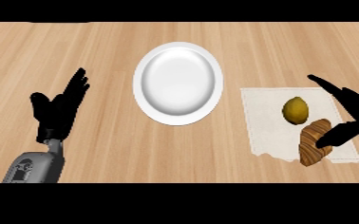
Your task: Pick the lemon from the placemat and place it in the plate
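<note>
Lemon (296,109) is seen at centre right of the frame, lying untouched on the pale placemat (270,123), just above a brown croissant (313,142). The right hand (338,135) is spread wide at the right edge, fingers above and thumb below, nothing grasped. The left hand (60,108) is rested at lower left, fingers straight. The white plate (179,83) is set at upper centre. The croissant should be closed on from the right, and the lemon left undisturbed.
</note>
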